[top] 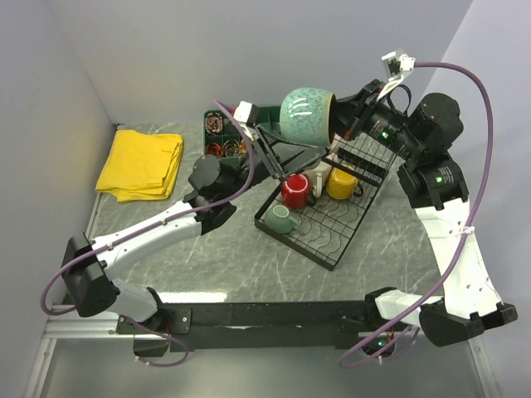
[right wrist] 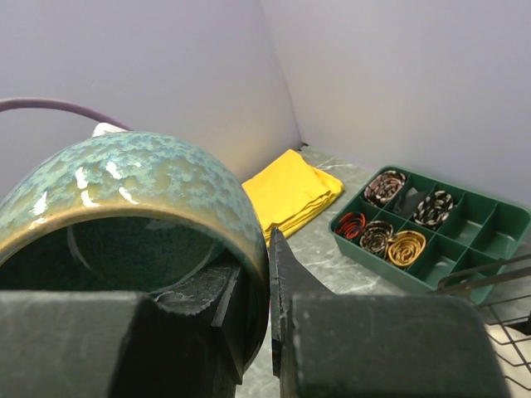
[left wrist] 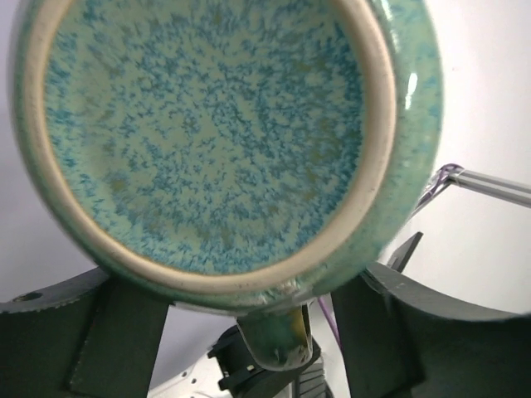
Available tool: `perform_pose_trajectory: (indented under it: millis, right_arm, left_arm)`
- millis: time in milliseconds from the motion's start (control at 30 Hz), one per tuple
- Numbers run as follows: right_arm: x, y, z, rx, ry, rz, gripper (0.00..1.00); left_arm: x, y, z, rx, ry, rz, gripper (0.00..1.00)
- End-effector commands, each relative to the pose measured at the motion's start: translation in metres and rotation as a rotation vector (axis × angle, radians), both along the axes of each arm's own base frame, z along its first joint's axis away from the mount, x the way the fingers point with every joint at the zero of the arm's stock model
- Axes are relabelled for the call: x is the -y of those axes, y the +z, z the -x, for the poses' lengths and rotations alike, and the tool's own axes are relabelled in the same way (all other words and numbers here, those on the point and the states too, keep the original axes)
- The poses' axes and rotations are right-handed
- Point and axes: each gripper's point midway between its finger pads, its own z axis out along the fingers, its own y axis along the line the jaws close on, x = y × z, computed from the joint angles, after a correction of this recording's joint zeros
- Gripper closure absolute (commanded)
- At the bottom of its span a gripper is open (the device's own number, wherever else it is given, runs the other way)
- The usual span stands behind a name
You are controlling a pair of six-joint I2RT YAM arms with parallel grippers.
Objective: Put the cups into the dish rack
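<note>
Top external view is showing the right gripper (top: 336, 124) holding the larger teal mug (top: 305, 116) up in the air, above the far left end of the dish rack (top: 348, 228). The mug is lying on its side, its mouth turning right toward the right arm and its base facing left.

In the right wrist view, the right gripper's fingers (right wrist: 286, 286) are pinching the mug's wall at the rim, one inside the mouth and one outside.

The left gripper (left wrist: 257, 286) is reaching in from the left, below the mug. In the left wrist view its jaws are standing wide apart, with the speckled base filling the picture above them and the mug's handle (left wrist: 278, 340) hanging between them. Whether either finger is touching the mug I cannot tell.

The rack is sitting on the table (top: 216, 257), right of centre. At its far left end, the red mug (top: 294, 191), the yellow mug (top: 341, 183) and the small light teal mug (top: 281, 218) are resting on the wires, and a cream mug (top: 318, 174) is showing partly between the red and yellow ones.

On the left of the table a yellow cloth (top: 141, 164) is lying folded, and a green tray (top: 217, 137) holding coiled items is sitting at the far side, just beside the left arm.
</note>
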Motion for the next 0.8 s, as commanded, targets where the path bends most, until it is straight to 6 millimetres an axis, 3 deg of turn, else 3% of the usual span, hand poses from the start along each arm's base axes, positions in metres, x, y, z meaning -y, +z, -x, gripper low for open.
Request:
perform_pose_trajectory:
  millis: [0, 167, 500, 600, 667, 700, 767]
  right_arm:
    - [0.008, 0.039, 0.010, 0.135, -0.035, -0.067, 1.00]
    - [0.006, 0.032, 0.009, 0.121, -0.030, -0.067, 1.00]
    - [0.004, 0.027, 0.016, 0.141, -0.001, -0.046, 1.00]
    - [0.005, 0.025, 0.015, 0.144, -0.005, -0.038, 1.00]
    - [0.003, 0.020, 0.018, 0.145, 0.009, -0.028, 1.00]
    - [0.003, 0.019, 0.019, 0.151, 0.015, -0.022, 1.00]
    - [0.002, 0.012, 0.023, 0.165, 0.030, 0.004, 1.00]
  left_arm:
    - [-0.015, 0.046, 0.026, 0.097, -0.067, 0.132, 0.28]
    - [-0.021, 0.055, 0.027, 0.132, -0.035, 0.143, 0.39]
    - [-0.034, 0.063, 0.015, 0.130, -0.015, 0.137, 0.50]
    - [-0.036, 0.061, 0.013, 0.124, -0.019, 0.136, 0.60]
    - [-0.039, 0.061, 0.012, 0.127, -0.029, 0.146, 0.72]
    - [-0.042, 0.061, 0.011, 0.128, -0.026, 0.149, 0.84]
    - [-0.045, 0.061, 0.009, 0.128, -0.029, 0.147, 0.94]
